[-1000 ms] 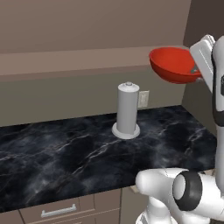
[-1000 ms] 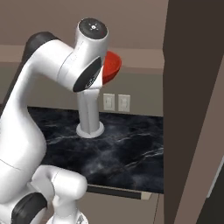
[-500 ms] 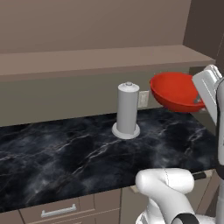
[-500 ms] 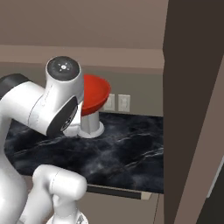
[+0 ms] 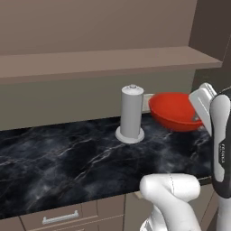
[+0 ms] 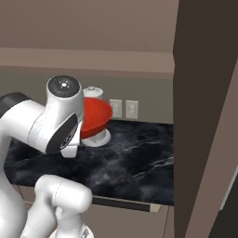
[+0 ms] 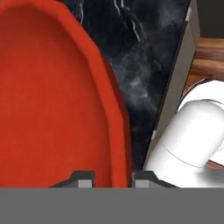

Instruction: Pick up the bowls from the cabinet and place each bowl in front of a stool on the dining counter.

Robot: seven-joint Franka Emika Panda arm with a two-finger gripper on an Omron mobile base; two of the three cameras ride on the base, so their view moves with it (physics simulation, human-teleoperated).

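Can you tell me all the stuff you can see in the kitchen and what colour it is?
glossy red round bowl: one, red, held in the air above the counter, right of the cylinder
grey upright cylinder on a round base: one, grey, standing on the counter near the wall
black marble-veined counter: one, black with white streaks, over drawers
taupe-brown ledge shelf: one, brown, on the wall above the counter
wall outlets: two, pale, on the wall behind the counter
pincer: one, dark tips, closed on the bowl's rim
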